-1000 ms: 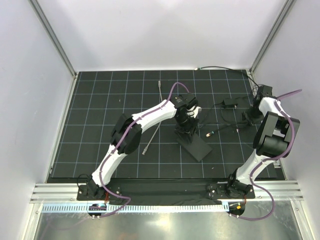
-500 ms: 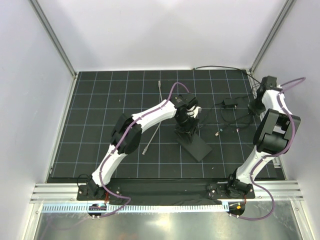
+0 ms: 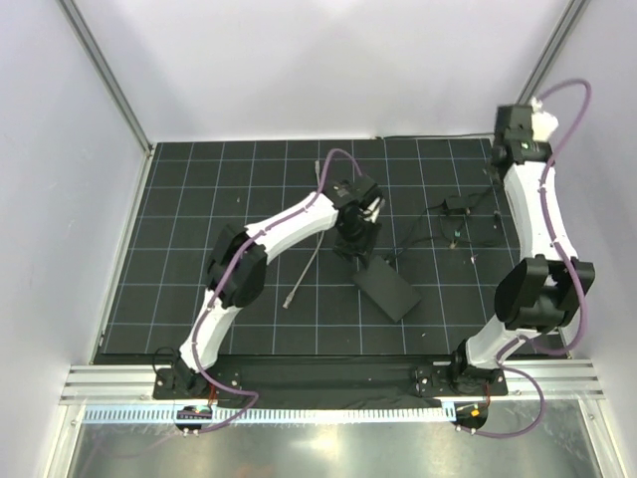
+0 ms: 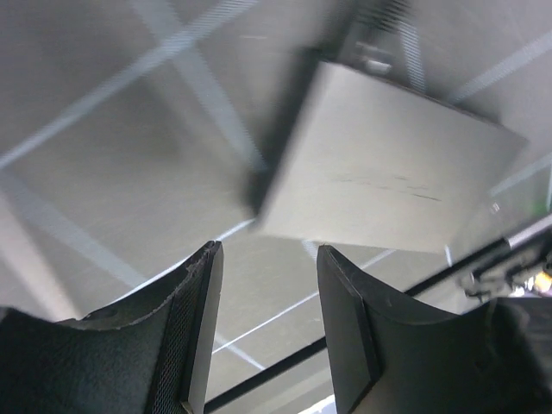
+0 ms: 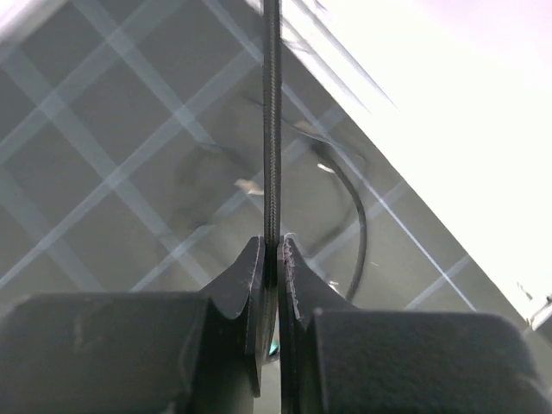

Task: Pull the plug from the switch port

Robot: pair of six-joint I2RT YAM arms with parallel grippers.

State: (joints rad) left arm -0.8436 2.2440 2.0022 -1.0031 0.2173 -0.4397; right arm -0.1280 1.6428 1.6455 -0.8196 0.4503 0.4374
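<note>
Right fingers point(image 5: 253, 278) clamp a thin black cable point(image 5: 272, 129). Left fingers point(image 4: 203, 289) stand open near the flat black box point(image 4: 388, 164), gripping nothing.

High rear overview, two close wrist views (shared mat point(image 3: 199, 199))

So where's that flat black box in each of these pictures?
Top view: the box lies just below the middle, angled on the mat.
Left wrist: upper right, looking grey, beyond the open left hand.
Right wrist: not in it; the right hand pinches a cable.
Shared landmark: the mat's white grid.
</note>
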